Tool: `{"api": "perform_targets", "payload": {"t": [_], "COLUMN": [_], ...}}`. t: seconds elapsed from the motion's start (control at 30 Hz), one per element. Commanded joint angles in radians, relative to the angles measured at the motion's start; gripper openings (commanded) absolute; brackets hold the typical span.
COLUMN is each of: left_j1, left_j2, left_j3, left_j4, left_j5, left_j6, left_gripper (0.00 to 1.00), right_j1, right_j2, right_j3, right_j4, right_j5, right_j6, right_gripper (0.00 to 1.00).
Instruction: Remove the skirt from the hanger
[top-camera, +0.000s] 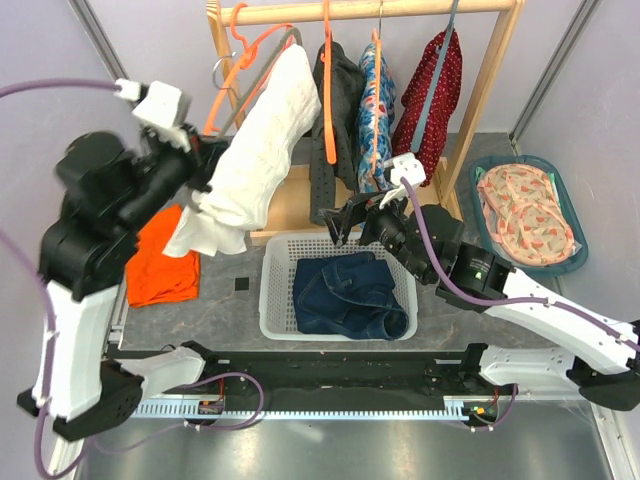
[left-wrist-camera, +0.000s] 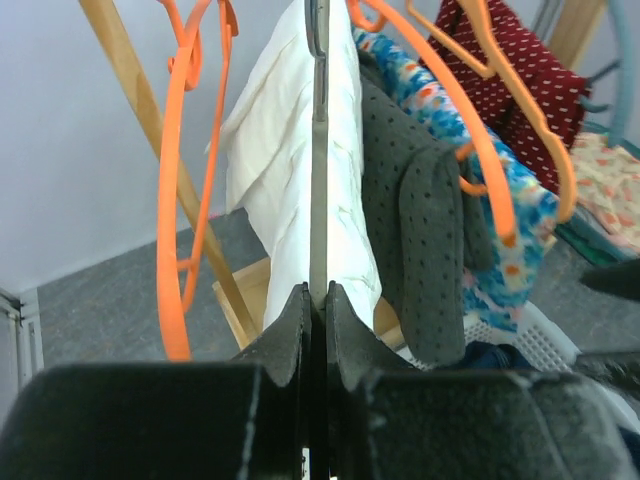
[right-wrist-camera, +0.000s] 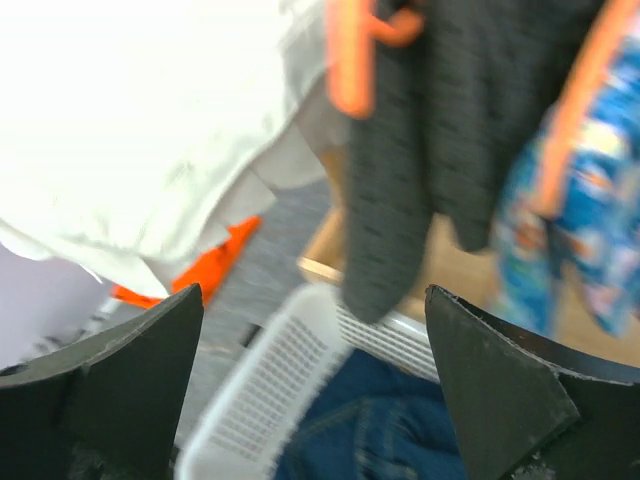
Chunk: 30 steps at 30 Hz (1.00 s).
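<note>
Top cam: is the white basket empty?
No, the white basket holds a crumpled blue denim garment.

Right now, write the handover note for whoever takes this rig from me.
Left claw: shut on the lower part of the grey hanger.
Right claw: open, empty, above the white basket, facing the hung clothes.
White skirt: draped over the grey hanger, which tilts toward the left arm below the wooden rail. I cannot tell whether its hook is on the rail.
Done: hanger gripped.
Left: the skirt is not yet off. The likely next move is for the right claw to take the skirt's cloth and pull it free while the left holds the hanger.
</note>
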Motion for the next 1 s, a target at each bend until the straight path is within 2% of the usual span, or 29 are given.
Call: {"api": "perform_targets", "payload": {"t": [0.0,0.23,0.37,0.63,0.77,0.8,0.9,0.97], "left_j1": [-0.003,-0.003,-0.003,-0.003,-0.004,-0.003,-0.003,-0.003], "left_j2": [-0.103,-0.146,-0.145,-0.137,-0.134,-0.137,-0.136,-0.136], "left_j3": [0.011,0.046,0.048,0.057,0.066,0.071,0.069,0.069], "left_j4": [0.04,-0.006,-0.017,-0.023,-0.025,-0.025,-0.023,-0.023], "left_j5": [0.113,0.167,0.199,0.213,0.215,0.215,0.215,0.216], "left_j6": [0.057,0.001,-0.024,-0.063,-0.064,-0.063,-0.066,-0.069], "left_gripper": [0.02,0.02,0.02,0.02,0.02,0.02,0.02,0.02], "right_j1": [0.002,0.027,0.027,0.019,0.008,0.005,-0.004,-0.004], "right_j2": [0.035,0.104,0.114,0.225,0.278,0.283,0.295,0.299], "right_j3": [0.037,-0.022,-0.062,-0.008,0.012,0.004,0.006,0.024], "right_j4": [0.143,0.373,0.577,0.662,0.672,0.68,0.708,0.689], "right_j5": [-0.198,-0.352,-0.417,-0.443,-0.457,-0.457,-0.458,-0.457], "right_j6": [0.036,0.094,0.156,0.199,0.214,0.219,0.228,0.2], "right_gripper": [0.98,0.98,0.98,0.98,0.93,0.91,0.74,0.47]}}
